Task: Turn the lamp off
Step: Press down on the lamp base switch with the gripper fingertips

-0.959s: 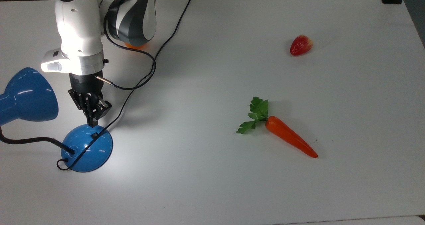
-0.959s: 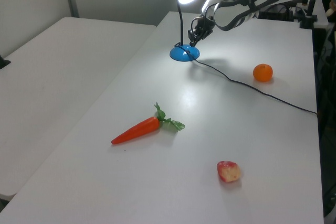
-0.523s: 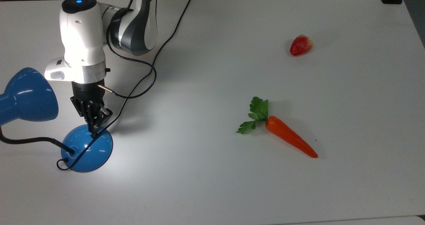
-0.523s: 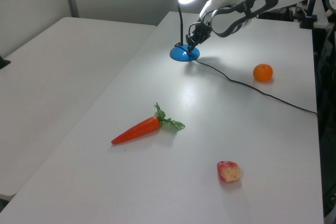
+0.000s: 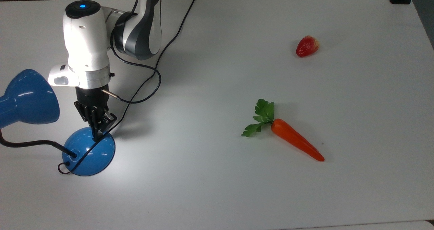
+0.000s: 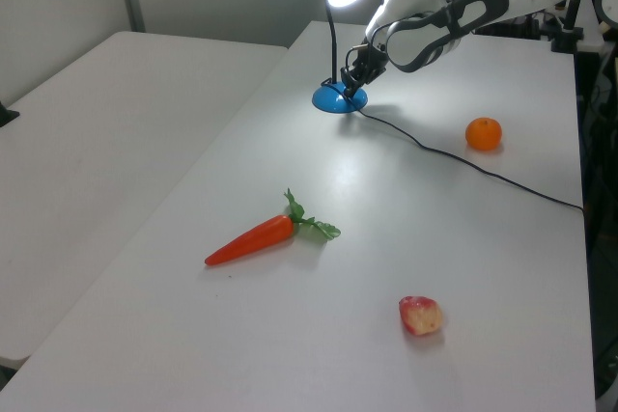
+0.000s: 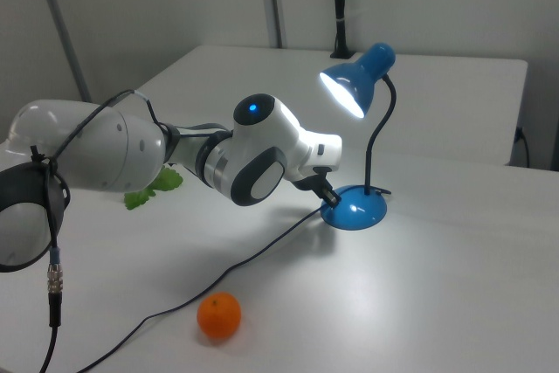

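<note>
Moved since a second ago: I have brought my black two-finger claw down and slightly toward the top view's bottom, from just above the dome to its upper edge, where the small black switch sits under my tips.
Unchanged: the lamp's base has not shifted, and the bulb still burns.
Task's thing: the glossy blue desk lamp with cone shade, black bendy neck and round dome base stands at the top view's left side, on the white table; its thin black cord runs off toward the table's far edge.
Claw state: fingers drawn close together, nothing held between them; the tips look to be touching the base.
Meaning for the task: I judge the press is under way but not finished, since the shade glows in the right view and throws a bright patch on the table.
Others: an orange plastic carrot with green leaves, a red toy strawberry and a small orange fruit lie well apart from the lamp.
Writing: no brand, label or lettering that I can read anywhere.
</note>
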